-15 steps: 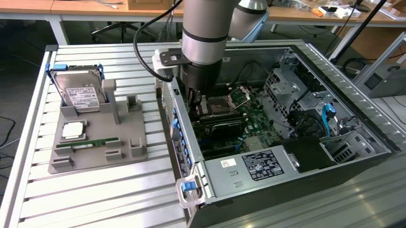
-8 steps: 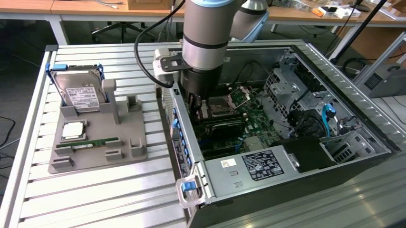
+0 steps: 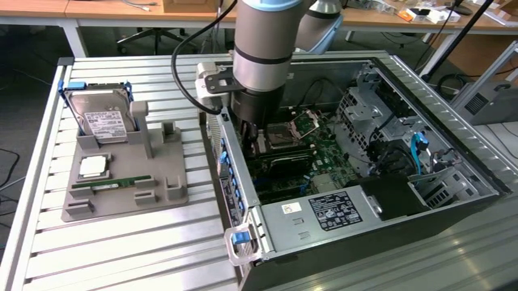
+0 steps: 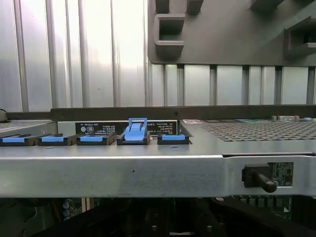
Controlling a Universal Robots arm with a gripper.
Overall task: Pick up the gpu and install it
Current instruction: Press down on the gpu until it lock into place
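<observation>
**Item: gpu, located inside the computer case**

Gpu (image 3: 283,163): dark card standing on edge on the motherboard (image 3: 324,154), below the processor socket (image 3: 283,134), inside the open computer case (image 3: 453,200).
Gripper (image 3: 253,138): lowered into the case by its rear wall, above the card's end; fingers drawn together, grip on the card not discernible.
Grey holder (image 3: 162,182): on the table (image 3: 121,248), carrying a hard drive (image 3: 101,118) and a RAM stick (image 3: 121,182).

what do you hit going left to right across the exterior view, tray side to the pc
hard drive → grey parts tray → blue slot latches on the case wall → arm reaching into the open computer case → motherboard → drive cage → blue cable
</observation>
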